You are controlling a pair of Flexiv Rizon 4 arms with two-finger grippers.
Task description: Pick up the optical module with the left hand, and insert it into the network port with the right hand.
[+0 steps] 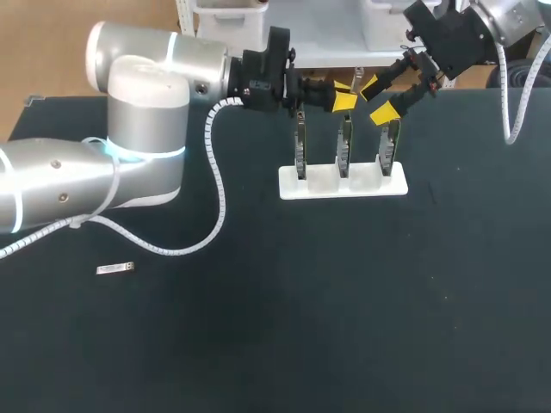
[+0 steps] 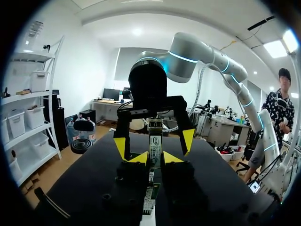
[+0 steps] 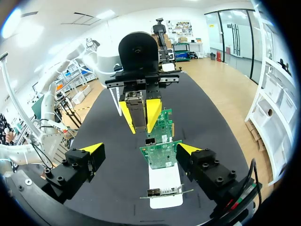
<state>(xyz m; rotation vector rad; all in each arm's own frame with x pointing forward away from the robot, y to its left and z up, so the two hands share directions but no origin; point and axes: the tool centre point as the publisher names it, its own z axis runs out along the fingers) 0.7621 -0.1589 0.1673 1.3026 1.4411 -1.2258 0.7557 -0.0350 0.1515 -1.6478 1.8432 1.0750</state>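
Observation:
My left gripper (image 1: 344, 97) is shut on the optical module (image 2: 155, 143), a slim silver bar held upright between its yellow tips above the middle network card (image 1: 344, 146). In the right wrist view the module (image 3: 135, 110) stands just beyond the cards (image 3: 160, 153). My right gripper (image 1: 377, 100) is open and faces the left one, with its fingers spread wide to either side of the module and touching nothing. Three green cards stand upright in a white stand (image 1: 343, 184).
A small silver piece (image 1: 114, 269) lies loose on the dark table at the front left. The left arm's white cable (image 1: 219, 189) loops over the table beside the stand. A cable (image 1: 516, 112) hangs from the right arm at the far right.

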